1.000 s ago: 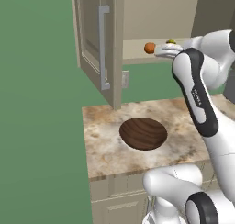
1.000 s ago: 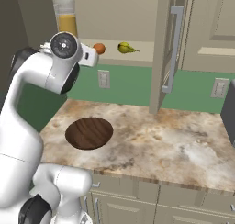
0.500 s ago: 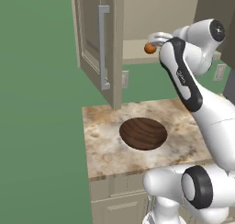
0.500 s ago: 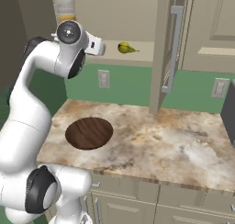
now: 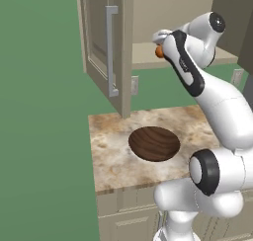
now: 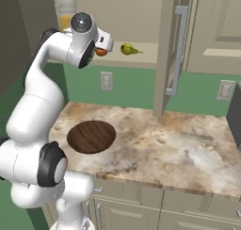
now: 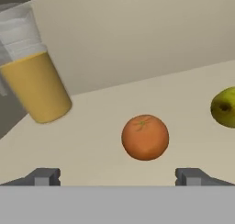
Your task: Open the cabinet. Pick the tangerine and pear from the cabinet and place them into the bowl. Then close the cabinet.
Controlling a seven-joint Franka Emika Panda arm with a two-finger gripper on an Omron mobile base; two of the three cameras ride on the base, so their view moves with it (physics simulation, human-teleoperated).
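Note:
The beige cabinet stands with both doors swung open; one door with its silver bar handle hangs over the counter. On the shelf lies the orange tangerine, and the yellow-green pear sits a little to its side. My gripper is open, its fingertips spread wide and pointing at the tangerine from just short of it, with nothing between them. The dark wooden bowl rests on the marbled counter below, with nothing in it.
A tall glass of orange juice stands on the shelf on the tangerine's other side from the pear. The second cabinet door hangs open beside my arm. A wall outlet sits under the shelf. A dark appliance marks the counter's right end.
My arm has swung up and across toward the shelf, bringing the hand from beside the tangerine to right over it. The fruits, bowl and doors stayed put.

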